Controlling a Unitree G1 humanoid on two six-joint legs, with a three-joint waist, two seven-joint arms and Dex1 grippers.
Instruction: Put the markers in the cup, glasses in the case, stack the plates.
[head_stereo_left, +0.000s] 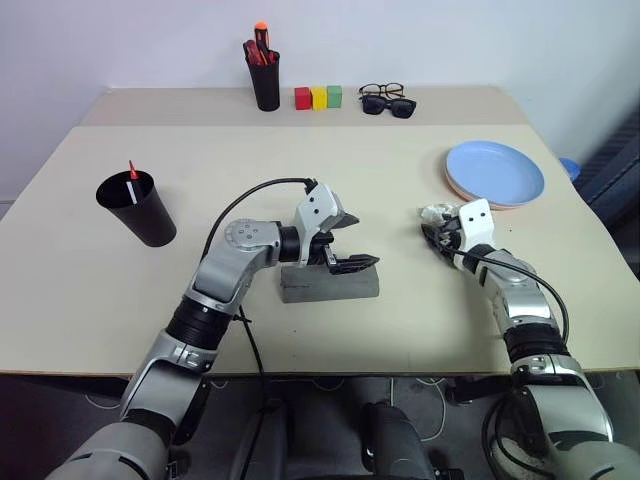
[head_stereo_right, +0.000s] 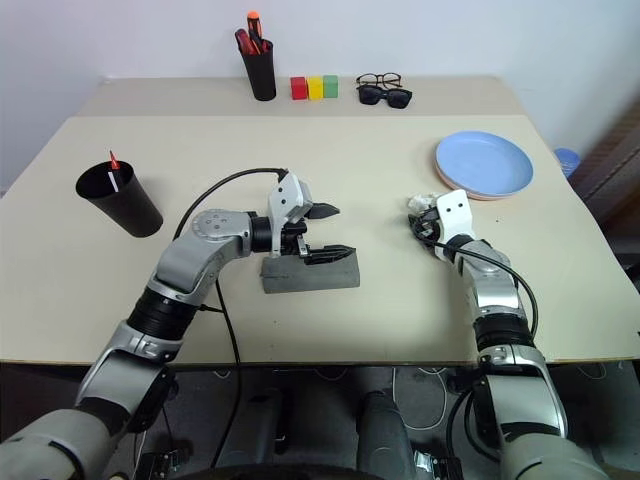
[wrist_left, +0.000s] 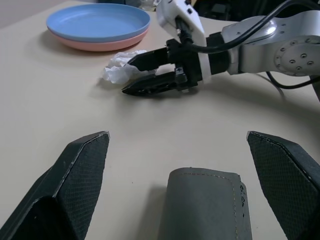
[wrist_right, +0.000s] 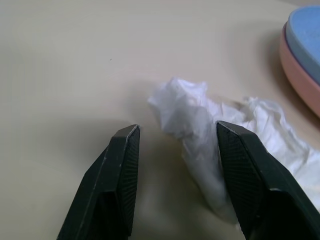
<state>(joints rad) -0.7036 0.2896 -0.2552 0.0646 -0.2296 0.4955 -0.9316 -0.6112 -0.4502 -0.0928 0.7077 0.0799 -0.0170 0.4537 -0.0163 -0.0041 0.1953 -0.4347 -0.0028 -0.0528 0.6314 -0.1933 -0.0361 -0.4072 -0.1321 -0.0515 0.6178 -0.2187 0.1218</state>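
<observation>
**Desk:** What am I looking at, centre of the head view?

**Operator:** My left gripper (head_stereo_left: 347, 243), fingers spread wide apart, hangs just over the case (head_stereo_left: 329, 283), which lies shut and flat on the table (head_stereo_left: 330, 170). I read that as a release pose: nothing sits between the fingers.

**Desk:** And right of centre?

**Operator:** My right gripper (wrist_right: 172, 165), fingers partly apart, points at a crumpled white wad (wrist_right: 200, 125). One finger touches its side; nothing is clamped. The wad looks like a tissue.

**Desk:** The plates?

**Operator:** Upper right, the blue plate (head_stereo_left: 494, 171) lies on the pink plate (wrist_left: 95, 45), only a pink rim showing. That looks finished.

**Desk:** Markers?

**Operator:** At left, the cup (head_stereo_left: 137, 207) stands upright with a red-capped white marker (head_stereo_left: 132, 171) leaning inside.

**Desk:** The glasses?

**Operator:** With the case shut, I can't tell. Along the far edge sit spectacles (head_stereo_left: 381, 91), sunglasses (head_stereo_left: 388, 106), a pen holder (head_stereo_left: 264, 72) and coloured blocks (head_stereo_left: 318, 97), well apart from my arms.
</observation>
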